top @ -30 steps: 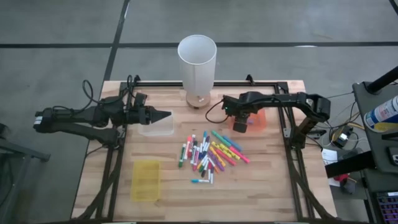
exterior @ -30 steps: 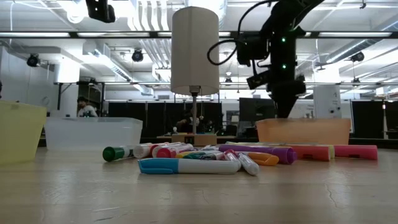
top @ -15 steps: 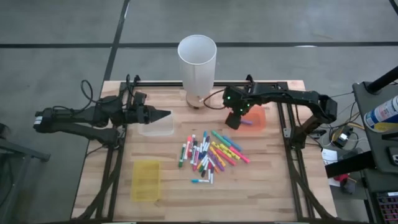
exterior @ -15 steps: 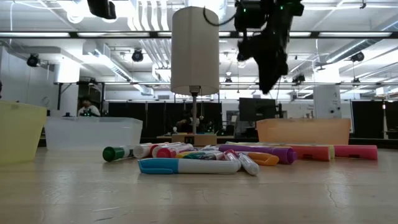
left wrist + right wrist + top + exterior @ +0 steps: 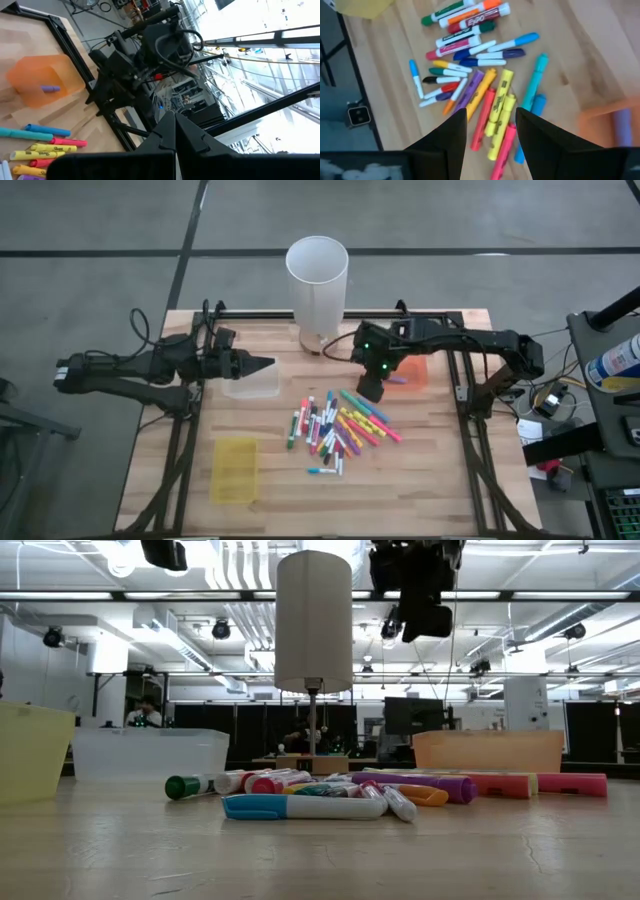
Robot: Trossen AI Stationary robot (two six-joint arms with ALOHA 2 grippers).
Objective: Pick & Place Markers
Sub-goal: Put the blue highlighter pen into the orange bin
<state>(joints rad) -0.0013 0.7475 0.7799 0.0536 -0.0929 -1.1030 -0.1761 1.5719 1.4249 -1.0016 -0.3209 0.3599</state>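
One purple marker point(image 5: 398, 378) in orange tray point(image 5: 418, 370); right hand point(image 5: 369, 388) open, left hand point(image 5: 262, 365) closed.

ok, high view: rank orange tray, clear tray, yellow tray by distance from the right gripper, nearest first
From the right gripper, jaws open over the marker pile's edge:
1. Orange tray, just beside it, toward the right arm's base.
2. Clear tray, across the table, under the left gripper.
3. Yellow tray, front-left corner area.

Orange tray point(image 5: 610, 127) blurred, edge-cropped in right wrist view; small pen labels among markers point(image 5: 340, 430) unreadable
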